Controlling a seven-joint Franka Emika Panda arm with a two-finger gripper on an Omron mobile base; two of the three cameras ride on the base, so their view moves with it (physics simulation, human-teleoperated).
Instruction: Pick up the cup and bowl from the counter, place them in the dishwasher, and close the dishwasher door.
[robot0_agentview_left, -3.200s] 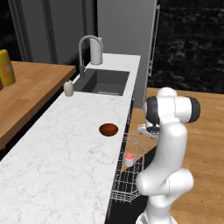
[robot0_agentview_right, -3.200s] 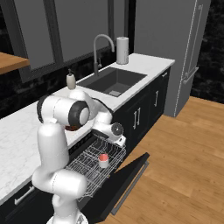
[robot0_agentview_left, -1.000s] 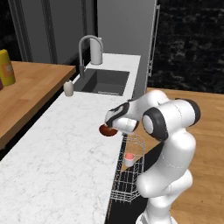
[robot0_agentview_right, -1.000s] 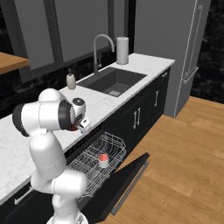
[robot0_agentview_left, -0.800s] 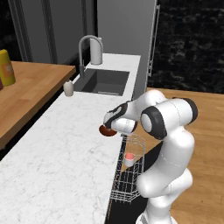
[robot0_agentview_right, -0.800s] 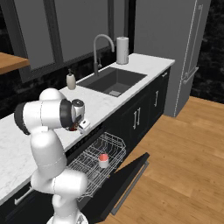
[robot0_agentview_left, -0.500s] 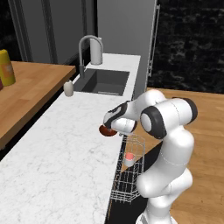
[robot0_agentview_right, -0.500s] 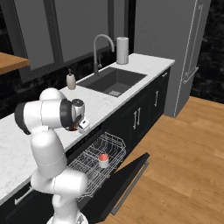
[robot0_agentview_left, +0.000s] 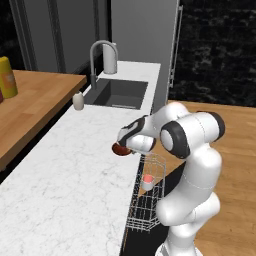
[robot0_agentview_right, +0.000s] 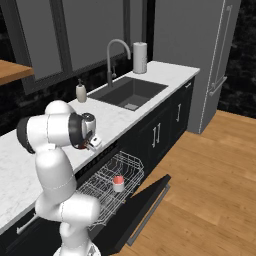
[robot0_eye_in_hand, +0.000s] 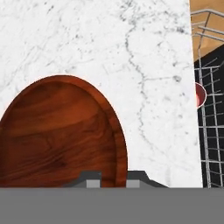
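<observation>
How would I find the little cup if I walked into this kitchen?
Find the long white marble counter, then look below its edge at the open dishwasher with its wire rack pulled out. The cup stands in that rack: short, pale, red inside, and the one dish there.

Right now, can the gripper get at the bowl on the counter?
Probably yes: the gripper is already at the bowl, its fingertips astride the rim, with nothing else nearby on the counter.

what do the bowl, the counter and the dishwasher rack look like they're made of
Bowl: looks like polished wood; reddish-brown with visible grain.
Counter: white marble look; grey veins, though possibly imitation.
Dishwasher rack: thin silver-white wire, likely metal.
</observation>
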